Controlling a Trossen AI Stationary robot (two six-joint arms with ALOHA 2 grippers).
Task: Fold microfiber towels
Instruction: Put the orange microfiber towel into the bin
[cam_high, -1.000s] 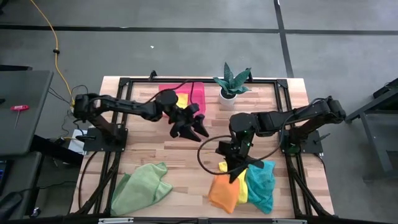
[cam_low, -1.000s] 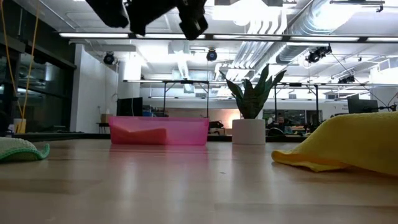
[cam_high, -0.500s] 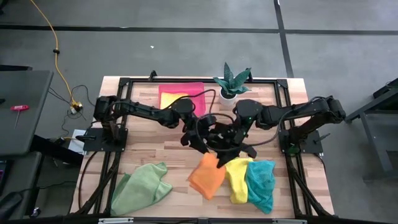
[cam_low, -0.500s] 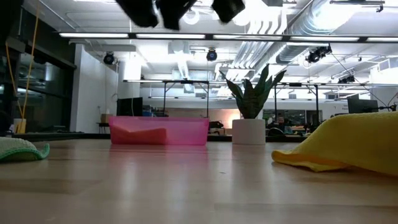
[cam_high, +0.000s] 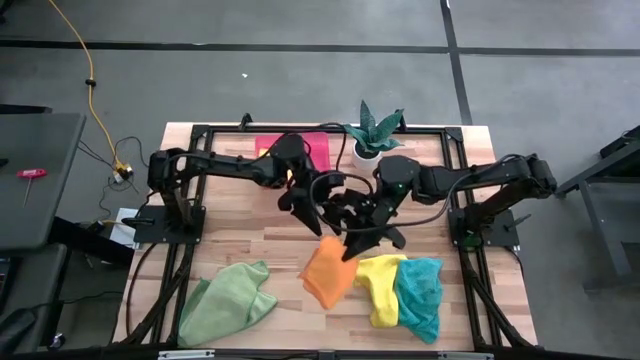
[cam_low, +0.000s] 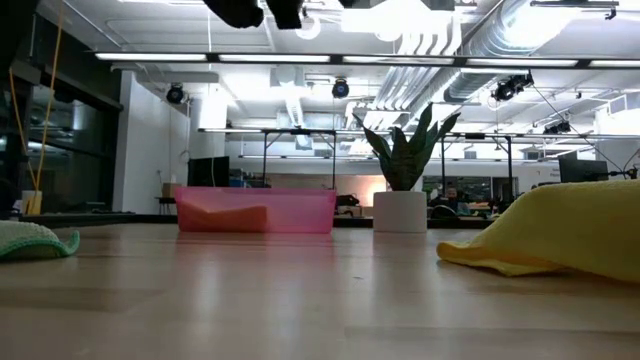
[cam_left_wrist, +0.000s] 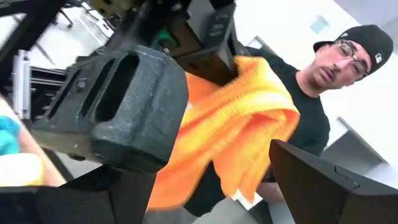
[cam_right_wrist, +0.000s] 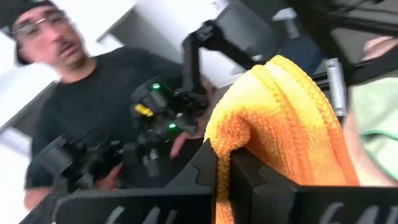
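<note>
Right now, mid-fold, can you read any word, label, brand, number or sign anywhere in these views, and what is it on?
None can be read.
Orange towel, yellow towel, teal towel, green towel: plain, no tags showing.
Pink tray and plant pot: blank.
Person's cap and shirt: no print visible.
Room screens behind: too small to read.

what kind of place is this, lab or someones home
Most likely a robotics lab or workshop: exposed ceiling ducts, long strip lights, and a wooden table framed for mounted arms.
</note>
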